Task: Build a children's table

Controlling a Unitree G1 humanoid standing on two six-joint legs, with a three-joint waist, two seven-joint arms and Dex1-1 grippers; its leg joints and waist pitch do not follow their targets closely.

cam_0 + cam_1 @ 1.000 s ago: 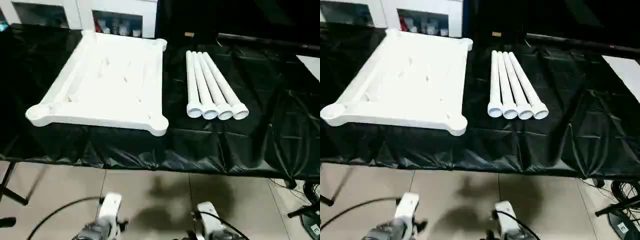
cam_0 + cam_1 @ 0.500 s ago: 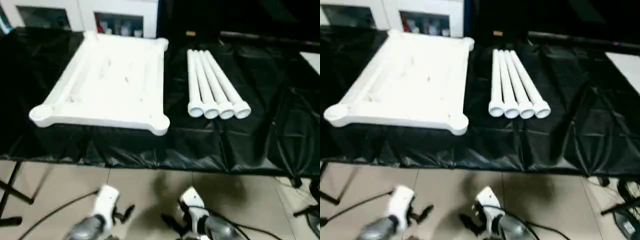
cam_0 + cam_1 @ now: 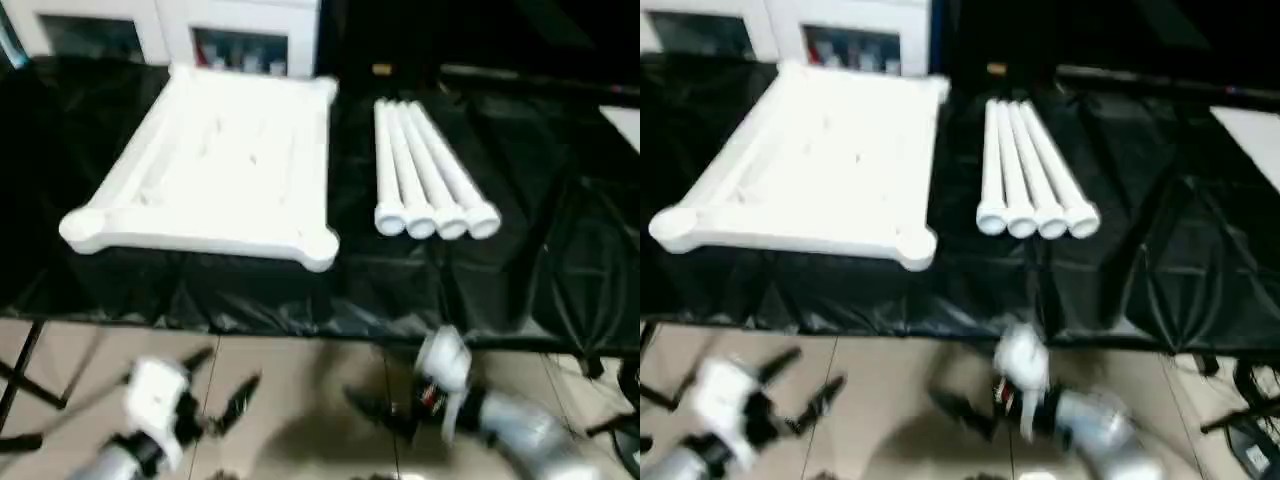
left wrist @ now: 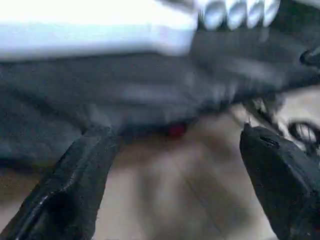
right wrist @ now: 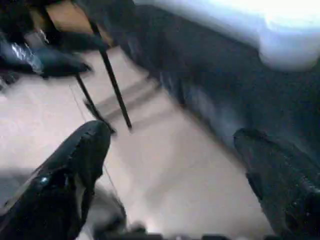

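Note:
The children's table lies in parts on a black-covered bench. Its white top (image 3: 210, 160) rests underside up on the left, with round sockets at the corners. Four white tube legs (image 3: 425, 170) lie side by side to its right, flared ends toward me. Both grippers hang over the floor in front of the bench, below its edge. My left gripper (image 3: 222, 385) is open and empty; in the left wrist view its fingers (image 4: 75, 190) stand wide apart, facing the top (image 4: 90, 30). My right gripper (image 3: 375, 410) is open and empty too, fingers (image 5: 65, 180) spread.
The black cloth (image 3: 520, 250) hangs over the bench's front edge. A white cabinet with glass doors (image 3: 250, 40) stands behind. Black stand legs (image 3: 30, 385) are on the tiled floor at left, cables (image 3: 615, 400) at right. A white sheet (image 3: 622, 118) lies at the far right.
Both arms have come up from the picture's bottom edge. The left gripper swung out to the left, the right wrist to the right. The table parts have not moved.

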